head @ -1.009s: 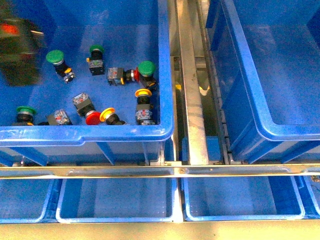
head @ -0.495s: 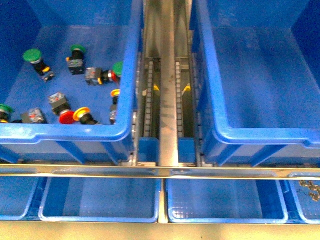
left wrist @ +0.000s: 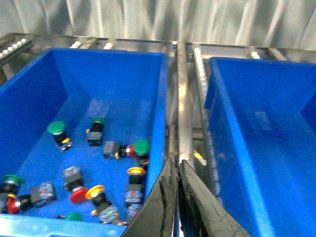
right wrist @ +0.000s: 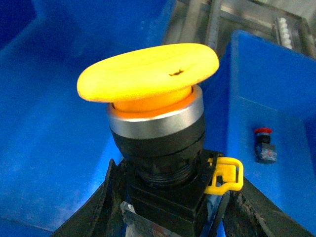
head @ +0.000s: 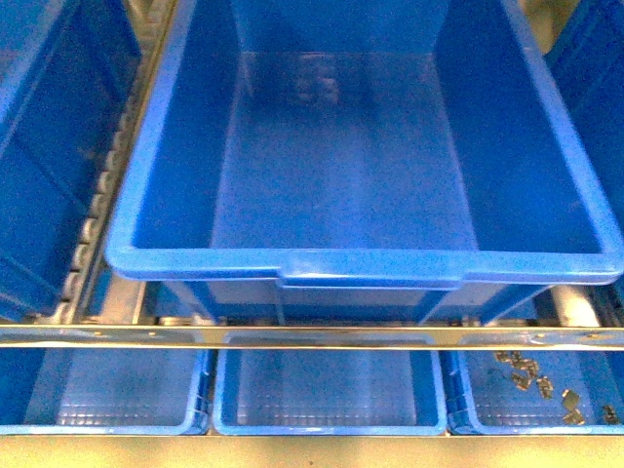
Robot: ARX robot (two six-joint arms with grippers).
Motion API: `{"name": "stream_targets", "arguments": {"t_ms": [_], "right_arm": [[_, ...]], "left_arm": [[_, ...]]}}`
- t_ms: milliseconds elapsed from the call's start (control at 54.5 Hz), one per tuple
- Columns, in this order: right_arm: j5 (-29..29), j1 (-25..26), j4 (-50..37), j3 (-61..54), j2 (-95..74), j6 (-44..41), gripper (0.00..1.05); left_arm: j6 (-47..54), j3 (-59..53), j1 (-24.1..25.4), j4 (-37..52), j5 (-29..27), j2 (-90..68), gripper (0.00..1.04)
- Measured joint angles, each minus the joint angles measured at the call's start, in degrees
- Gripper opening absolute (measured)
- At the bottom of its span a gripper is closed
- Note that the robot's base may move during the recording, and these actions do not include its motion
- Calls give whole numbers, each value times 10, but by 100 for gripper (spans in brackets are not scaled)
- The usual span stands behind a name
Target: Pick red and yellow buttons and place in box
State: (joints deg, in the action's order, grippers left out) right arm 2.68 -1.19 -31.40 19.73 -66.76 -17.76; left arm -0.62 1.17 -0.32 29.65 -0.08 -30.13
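Observation:
My right gripper (right wrist: 165, 200) is shut on the black body of a yellow button (right wrist: 148, 71), whose wide yellow cap fills the right wrist view above blue crate walls. My left gripper (left wrist: 177, 170) is shut on nothing, above the metal rail between two crates. The crate to one side of it holds loose buttons: a red cap (left wrist: 77, 196), yellow caps (left wrist: 95, 191) (left wrist: 136, 171) and green ones (left wrist: 56, 128). A deep blue crate lies empty mid-frame in the front view. It also shows beside the left gripper. Neither arm appears in the front view.
A single small red button (right wrist: 264, 144) lies in the box, another blue bin, in the right wrist view. Shallow blue trays (head: 327, 390) sit below a metal bar (head: 292, 337). The rightmost tray holds small metal parts (head: 531, 375). Another crate wall (head: 49, 175) stands at the left.
The front view has swung sideways: the crate with the loose buttons has slid out of frame to the left, and the empty crate is now centred.

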Motion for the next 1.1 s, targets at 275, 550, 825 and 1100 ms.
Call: {"name": "stream_targets", "arguments": {"t_ms": [275, 550, 825, 1100], "right_arm": [[-31, -25, -47, 40, -76, 7, 42], [-49, -36, -52, 51, -97, 16, 42], [-55, -55, -49, 59, -107, 17, 42], [-62, -64, -49, 61, -116, 23, 42]], "left_arm": [[0, 0, 1, -73, 0, 78, 3], [0, 0, 1, -127, 3, 132, 3], [0, 0, 1, -172, 1, 178, 3], [1, 0, 1, -293, 1, 289, 3]]}}
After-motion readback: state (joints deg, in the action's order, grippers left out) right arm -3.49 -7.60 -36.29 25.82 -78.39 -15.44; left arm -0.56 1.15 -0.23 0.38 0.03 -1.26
